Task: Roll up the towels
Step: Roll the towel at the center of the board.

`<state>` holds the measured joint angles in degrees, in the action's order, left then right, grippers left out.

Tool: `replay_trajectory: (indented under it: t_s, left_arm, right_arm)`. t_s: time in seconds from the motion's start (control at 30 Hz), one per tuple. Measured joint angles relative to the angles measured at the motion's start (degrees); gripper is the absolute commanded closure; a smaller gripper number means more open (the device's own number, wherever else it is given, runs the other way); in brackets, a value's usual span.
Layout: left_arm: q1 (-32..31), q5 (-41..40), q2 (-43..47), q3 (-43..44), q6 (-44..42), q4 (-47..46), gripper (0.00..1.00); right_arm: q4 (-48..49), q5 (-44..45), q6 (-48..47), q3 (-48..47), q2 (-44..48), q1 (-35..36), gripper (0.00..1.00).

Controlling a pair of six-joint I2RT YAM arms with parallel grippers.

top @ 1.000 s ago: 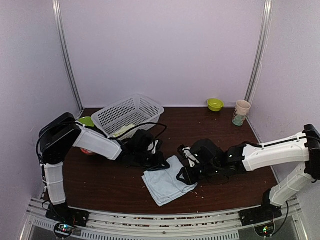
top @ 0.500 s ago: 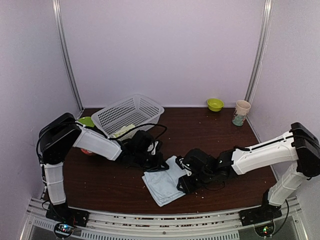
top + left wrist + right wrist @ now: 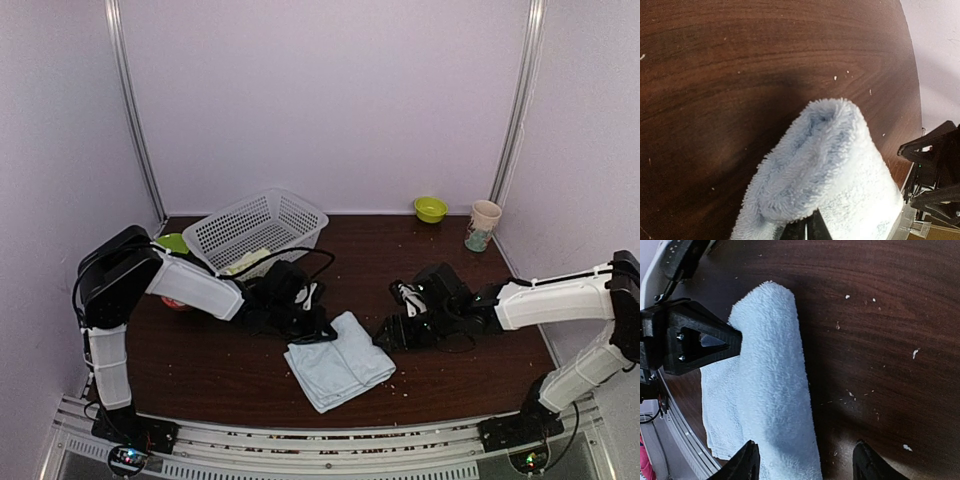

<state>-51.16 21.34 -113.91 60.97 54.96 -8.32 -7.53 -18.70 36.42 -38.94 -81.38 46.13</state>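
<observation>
Count: towels x2. The pale blue towel (image 3: pixel 340 368) is on the bench (image 3: pixel 200 375), front-right of the basket (image 3: pixel 262 225); the lime-yellow towel (image 3: pixel 246 263) is inside the basket. White mesh basket x1. One green bowl (image 3: pixel 431 208), well right of the basket. One cup (image 3: pixel 484 225), further right of the basket. One green round item (image 3: pixel 172 242) at the basket's left corner, kind unclear. Arms x2, claws x2: left claw (image 3: pixel 322 333), right claw (image 3: pixel 388 337).
</observation>
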Motion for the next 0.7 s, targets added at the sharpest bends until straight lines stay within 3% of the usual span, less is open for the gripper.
replay_trajectory:
  t_s: [0.2,0.23,0.53,0.7]
  left_arm:
    - [-0.02,-0.11,-0.2,0.63,-0.2,1.11,0.97]
    - [-0.04,-0.2,-0.22,0.68,-0.24,1.16,0.97]
    - [-0.46,-0.55,-0.37,1.25,-0.37,1.9,0.97]
    - [-0.83,-1.05,0.11,1.29,-0.61,2.75,0.81]
  right_arm:
    - [10.4,-9.68,4.26,4.24,-5.6,-3.78,0.38]
    - [15.67,-13.46,6.67,5.25,-7.98,-4.35,0.44]
    - [20.83,-17.7,8.31,5.66,-12.48,-4.39,1.0]
    - [13.49,-13.94,4.83,3.17,-10.12,-3.78,1.0]
